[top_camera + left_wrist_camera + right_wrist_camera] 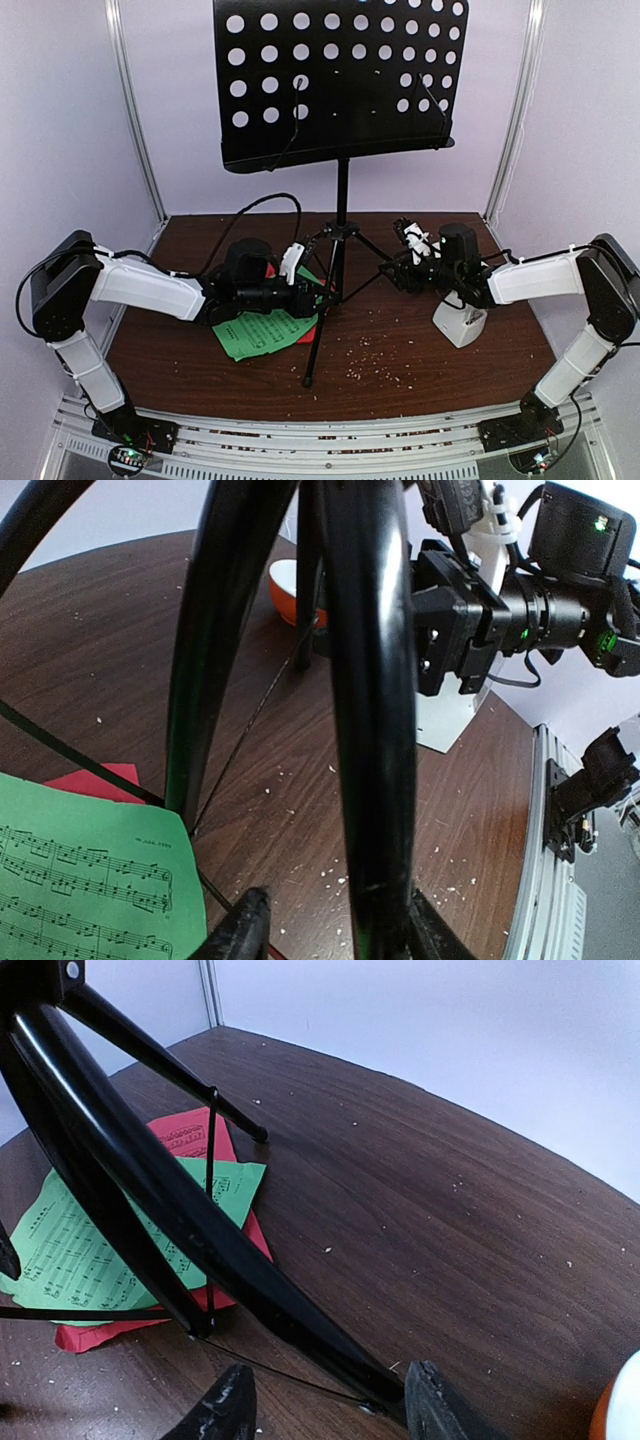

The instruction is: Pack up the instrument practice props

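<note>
The black perforated music stand (340,75) stands mid-table on tripod legs (322,340). My left gripper (315,297) is open around a thick black tube of the stand (375,730). In the left wrist view the tube lies against the right finger (432,935), and the left finger (243,928) is apart from it. My right gripper (392,270) is open astride the right tripod leg (250,1270), whose foot lies near the right finger (440,1405). Green (262,332) and red (308,334) music sheets lie under the left legs. The white metronome (460,322) stands under my right arm.
A small orange-and-white bowl (290,585) sits beyond the stand, near my right gripper; part of it shows at the right wrist view's corner (620,1410). Thin braces (212,1210) join the legs. Crumbs litter the brown table (400,360). White walls close the back and sides.
</note>
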{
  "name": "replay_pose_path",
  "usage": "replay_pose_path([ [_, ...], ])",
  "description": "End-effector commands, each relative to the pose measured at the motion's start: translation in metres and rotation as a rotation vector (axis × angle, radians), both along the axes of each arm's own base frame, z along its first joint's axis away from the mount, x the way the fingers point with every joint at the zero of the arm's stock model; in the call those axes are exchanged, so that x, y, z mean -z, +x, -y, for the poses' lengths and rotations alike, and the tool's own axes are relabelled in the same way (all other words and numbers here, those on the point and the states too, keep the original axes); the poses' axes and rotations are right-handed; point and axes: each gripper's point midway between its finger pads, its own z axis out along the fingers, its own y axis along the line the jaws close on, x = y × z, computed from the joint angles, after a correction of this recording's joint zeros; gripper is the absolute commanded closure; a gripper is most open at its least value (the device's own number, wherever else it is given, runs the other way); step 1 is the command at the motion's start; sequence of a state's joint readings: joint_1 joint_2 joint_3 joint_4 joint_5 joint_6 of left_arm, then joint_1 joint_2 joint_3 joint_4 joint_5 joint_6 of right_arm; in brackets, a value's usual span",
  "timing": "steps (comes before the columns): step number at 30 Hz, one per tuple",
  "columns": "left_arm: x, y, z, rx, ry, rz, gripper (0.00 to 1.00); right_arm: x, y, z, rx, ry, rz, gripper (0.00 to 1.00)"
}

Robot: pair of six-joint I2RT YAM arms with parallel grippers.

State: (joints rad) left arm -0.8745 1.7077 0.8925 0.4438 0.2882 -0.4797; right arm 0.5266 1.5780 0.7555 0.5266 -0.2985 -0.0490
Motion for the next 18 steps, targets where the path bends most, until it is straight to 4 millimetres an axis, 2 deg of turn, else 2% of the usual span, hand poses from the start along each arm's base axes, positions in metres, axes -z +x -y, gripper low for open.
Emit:
replay_pose_path([
  [1,-0.012,0.009,0.009,-0.014,-0.026,0.048,0.59,-0.014,0.005,-0.007,-0.021,-0.027,0.105,0.47],
  [9,-0.005,0.014,0.008,-0.030,0.006,0.053,0.74,-0.020,0.012,-0.004,0.010,-0.059,0.190,0.47],
  [13,-0.004,0.015,0.007,-0.036,0.016,0.056,0.85,-0.020,0.015,-0.008,0.006,-0.089,0.214,0.58],
  [18,-0.003,0.016,0.007,-0.037,0.028,0.070,0.95,-0.017,0.015,-0.015,-0.009,-0.145,0.250,0.68],
])
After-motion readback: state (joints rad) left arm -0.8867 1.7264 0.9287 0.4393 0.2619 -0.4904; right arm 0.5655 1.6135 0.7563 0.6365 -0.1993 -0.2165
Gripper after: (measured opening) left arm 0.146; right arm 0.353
